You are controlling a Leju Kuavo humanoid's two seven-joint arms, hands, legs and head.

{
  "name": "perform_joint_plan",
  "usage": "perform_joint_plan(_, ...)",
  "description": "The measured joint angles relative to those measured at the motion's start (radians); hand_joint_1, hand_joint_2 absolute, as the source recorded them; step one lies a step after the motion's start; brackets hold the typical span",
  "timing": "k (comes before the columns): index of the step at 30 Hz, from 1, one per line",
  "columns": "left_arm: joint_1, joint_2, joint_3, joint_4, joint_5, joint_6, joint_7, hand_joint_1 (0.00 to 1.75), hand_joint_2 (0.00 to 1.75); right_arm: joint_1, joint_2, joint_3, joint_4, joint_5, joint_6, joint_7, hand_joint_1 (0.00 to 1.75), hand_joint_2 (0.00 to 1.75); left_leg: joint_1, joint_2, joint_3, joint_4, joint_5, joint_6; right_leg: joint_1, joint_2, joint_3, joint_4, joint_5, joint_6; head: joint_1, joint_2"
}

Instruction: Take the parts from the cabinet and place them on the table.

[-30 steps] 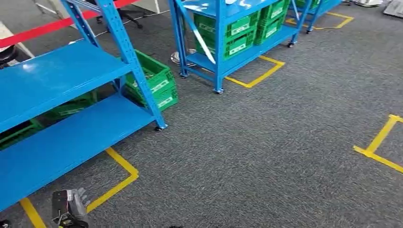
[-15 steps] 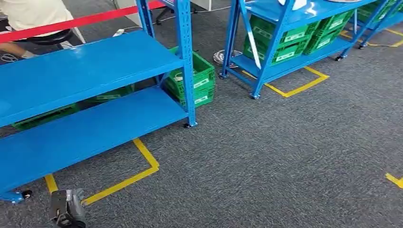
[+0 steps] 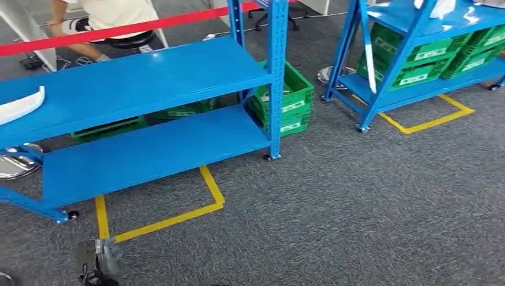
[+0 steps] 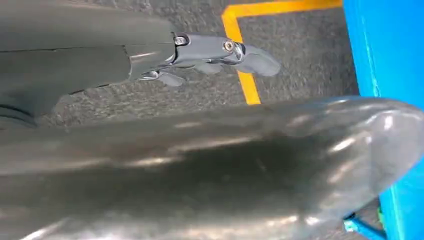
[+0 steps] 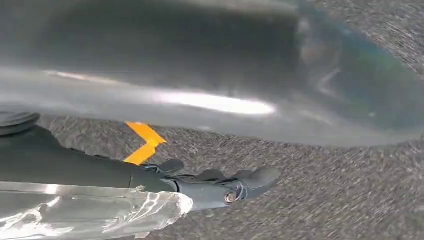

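Status: approach phase; no part retrieved yet.
Left hand (image 4: 210, 55) and right hand (image 5: 215, 185) hang spread, holding nothing, before the blue shelving rack (image 3: 149, 77); white part (image 3: 21, 104) rests on its upper shelf.

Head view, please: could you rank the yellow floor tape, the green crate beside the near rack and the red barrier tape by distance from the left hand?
1. Yellow floor tape, just ahead of the left hand.
2. Green crate, beyond the rack's right post.
3. Red barrier tape, farthest back.

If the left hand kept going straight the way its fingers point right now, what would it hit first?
Probably nothing but floor. In the wrist view the left hand hangs empty, fingers aimed at the grey carpet near the yellow tape; the blue rack sits off to the side. Depth is unclear.
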Motion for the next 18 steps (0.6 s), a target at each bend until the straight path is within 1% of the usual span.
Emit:
perform_joint_plan(1,0.003,-0.001,0.0,0.0,0.0,0.0,0.001,0.0,0.0,0.0,0.0,0.0,0.0,0.0,0.0,0.001,0.0,0.0,0.0,0.001,0.006,-0.007,0.018,-0.001,0.0,-0.015,0.001,0.0,-0.001,0.0,0.0,0.0)
perform_joint_plan(2,0.005,-0.002,0.0,0.0,0.0,0.0,0.001,0.0,0.0,0.0,0.0,0.0,0.0,0.0,0.0,0.001,0.0,0.0,0.0,0.003,0.033,-0.057,0.053,0.0,0.0,-0.029,0.002,0.0,-0.002,0.001,0.0,0.0)
perform_joint_plan(3,0.005,-0.002,0.0,-0.001,0.0,0.0,0.001,0.0,0.0,0.0,0.0,0.0,0.0,0.0,0.0,0.001,0.0,0.0,0.0,0.014,0.081,-0.143,0.098,0.001,-0.001,-0.042,0.005,0.0,-0.004,0.003,0.0,0.0)
perform_joint_plan(4,0.004,-0.001,0.0,-0.004,0.0,0.0,0.001,0.0,0.0,0.0,0.0,0.0,0.0,0.0,0.0,0.001,0.0,0.0,-0.001,0.043,0.133,-0.233,0.134,0.003,-0.001,-0.053,0.01,0.001,-0.007,0.007,-0.001,0.0)
perform_joint_plan(5,0.002,-0.003,0.0,-0.008,0.0,0.0,0.001,0.0,0.0,0.0,0.0,0.0,0.0,0.0,0.0,0.001,0.0,0.0,-0.006,0.114,0.172,-0.299,0.14,0.003,0.007,-0.063,0.013,0.002,-0.012,0.014,-0.004,0.0)
perform_joint_plan(6,-0.005,-0.004,0.0,-0.009,0.0,0.0,0.001,0.0,0.0,0.0,0.0,0.0,0.0,0.0,0.0,0.001,0.0,0.0,-0.009,0.102,0.173,-0.311,0.136,0.017,0.013,-0.073,0.008,0.007,-0.018,0.019,-0.007,0.0)
perform_joint_plan(7,-0.004,-0.004,0.0,-0.01,0.0,0.0,0.001,0.0,0.0,-0.001,0.0,0.0,0.0,0.0,0.0,0.001,0.0,0.0,-0.01,0.09,0.169,-0.311,0.134,0.024,0.016,-0.084,0.017,0.003,-0.02,0.021,0.002,0.0)
perform_joint_plan(8,0.0,-0.004,0.0,-0.01,0.0,0.0,0.002,0.0,0.0,-0.001,0.0,0.0,-0.001,0.0,0.0,0.001,0.0,0.0,-0.011,0.079,0.168,-0.31,0.134,0.026,0.015,-0.097,0.022,0.0,-0.02,0.024,0.002,0.0)
perform_joint_plan(9,0.004,-0.004,0.0,-0.01,0.0,0.0,0.002,0.0,0.0,-0.001,0.0,0.0,-0.001,0.0,0.0,0.001,0.0,0.0,-0.012,0.064,0.164,-0.311,0.135,0.034,0.014,-0.109,0.028,-0.003,-0.02,0.029,0.0,0.0)
perform_joint_plan(10,0.006,-0.005,0.0,-0.011,0.0,0.0,0.003,0.0,0.0,-0.001,0.0,0.0,-0.002,0.0,0.0,0.001,0.0,0.0,-0.003,0.05,0.168,-0.315,0.141,0.043,0.008,-0.094,0.022,0.001,-0.028,0.04,0.001,0.0)
perform_joint_plan(11,0.005,-0.008,0.0,-0.011,0.001,0.001,0.003,0.0,0.0,-0.001,-0.001,0.0,-0.002,-0.001,0.0,0.001,0.0,0.0,-0.001,0.04,0.168,-0.315,0.141,0.046,0.007,-0.033,0.014,0.028,-0.048,0.045,0.007,0.0)
perform_joint_plan(12,0.004,-0.011,0.001,-0.014,0.002,0.003,0.003,0.0,0.0,0.001,-0.001,0.0,-0.002,-0.002,-0.002,0.001,0.0,0.0,0.0,0.029,0.166,-0.315,0.142,0.052,0.005,0.002,-0.01,0.089,-0.085,0.047,0.01,0.0)
perform_joint_plan(13,0.001,-0.012,0.001,-0.018,0.003,0.008,0.003,0.0,0.0,0.002,-0.001,-0.001,-0.002,-0.003,-0.002,0.005,0.0,0.0,0.0,0.015,0.164,-0.315,0.144,0.055,0.004,0.017,-0.048,0.172,-0.126,0.048,0.012,0.0)
perform_joint_plan(14,0.001,-0.016,0.002,-0.02,0.003,0.017,0.003,0.0,0.0,0.002,-0.001,-0.001,-0.002,-0.003,-0.003,0.008,0.0,0.0,-0.001,0.0,0.163,-0.315,0.145,0.056,0.004,0.024,-0.093,0.264,-0.162,0.049,0.014,0.0)
perform_joint_plan(15,0.003,-0.022,0.002,-0.023,0.003,0.026,0.007,0.0,0.0,0.002,-0.001,-0.001,-0.002,-0.003,-0.003,0.008,0.0,0.0,-0.002,-0.015,0.162,-0.315,0.145,0.056,0.004,0.025,-0.123,0.319,-0.174,0.049,0.014,0.0)
perform_joint_plan(16,0.005,-0.028,0.002,-0.024,0.0,0.033,0.01,0.0,0.0,0.002,-0.001,-0.001,-0.002,-0.003,-0.005,0.01,0.0,0.0,-0.002,-0.03,0.163,-0.315,0.145,0.056,0.005,0.026,-0.129,0.32,-0.158,0.048,0.013,0.0)
perform_joint_plan(17,0.008,-0.034,0.002,-0.026,-0.004,0.037,0.014,0.0,0.0,0.002,-0.001,-0.001,-0.002,-0.002,-0.006,0.01,0.0,0.0,-0.001,-0.044,0.164,-0.314,0.146,0.055,0.004,0.027,-0.116,0.285,-0.128,0.046,0.015,0.0)
perform_joint_plan(18,0.01,-0.04,0.002,-0.032,-0.007,0.041,0.018,0.0,0.0,0.001,-0.001,-0.001,-0.002,0.001,-0.008,0.011,0.0,0.0,0.0,-0.062,0.165,-0.314,0.147,0.054,0.003,0.032,-0.081,0.202,-0.076,0.045,0.015,0.0)
